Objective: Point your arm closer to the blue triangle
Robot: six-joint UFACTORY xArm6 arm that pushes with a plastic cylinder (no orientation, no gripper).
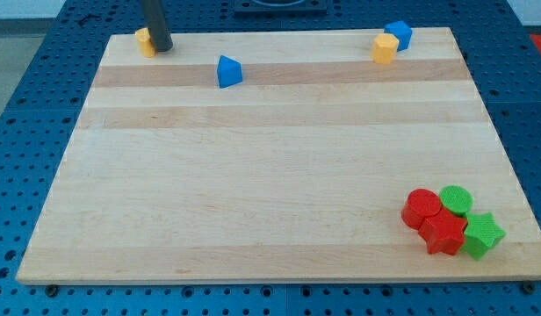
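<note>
2 blue [228, 72], 2 yellow [385, 48], 2 red [421, 208], 2 green [456, 199] blocks; my tip [162, 48] nr top-left yellow.

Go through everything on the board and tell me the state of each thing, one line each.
my tip: on the board at the view's top left, touching the yellow block, apart from the blue triangle
yellow block: partly hidden behind the rod
blue triangle: alone, upright
blue block: touching yellow hexagonal block
red blocks and green blocks: clustered, touching
</note>
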